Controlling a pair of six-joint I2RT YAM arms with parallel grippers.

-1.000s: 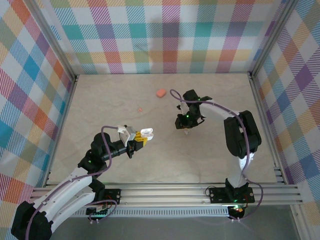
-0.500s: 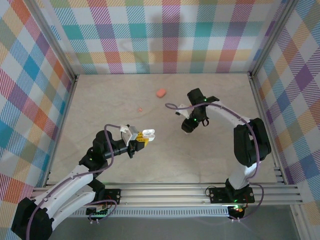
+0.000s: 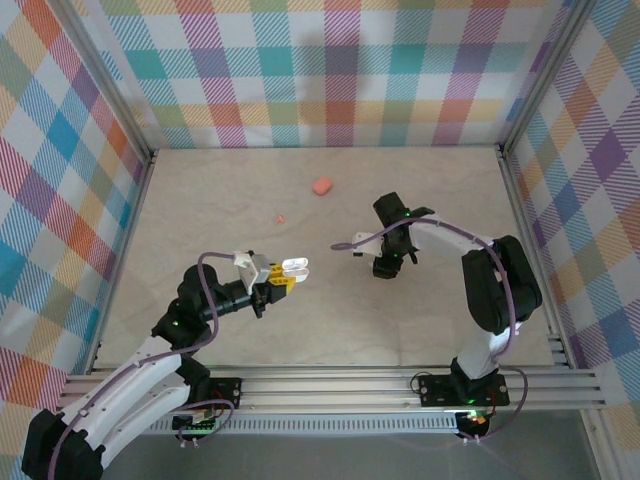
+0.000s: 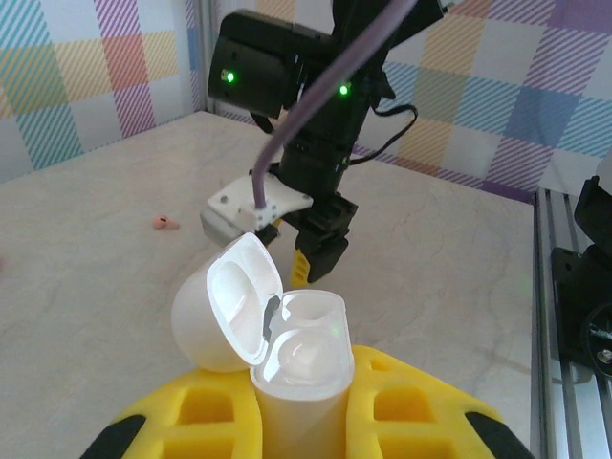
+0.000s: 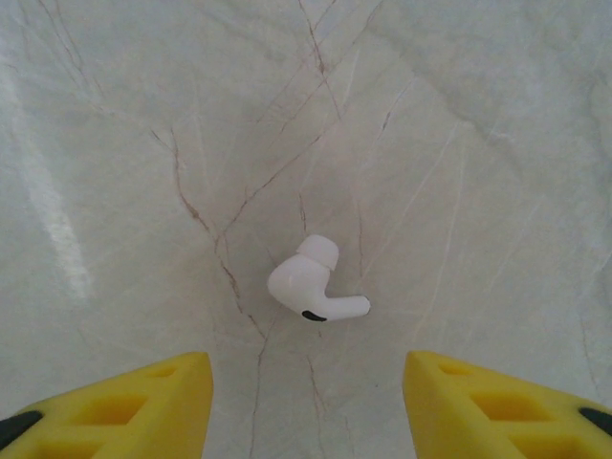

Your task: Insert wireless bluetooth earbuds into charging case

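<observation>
Right pincer [image 5: 306, 397] stands wide and empty above the white earbud [image 5: 311, 285], which lies on the worktop [image 5: 143, 143] centred just ahead of the fingertips, stem running across the gap. Left pincer [image 4: 301, 426] clamps the open charging case [image 4: 298, 359], well apart. Right arm is nearer.

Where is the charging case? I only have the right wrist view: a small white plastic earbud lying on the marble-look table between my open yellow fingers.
Observer: The white pebble-shaped plastic charging case is gripped by the left gripper, to the left of your white earbud.
Operator: Lid open?
Observer: Yes, its hinged lid is swung back.
Operator: Any other buds out there?
Observer: One tiny salmon-pink plastic earbud lies loose, farther back than the held case.
</observation>
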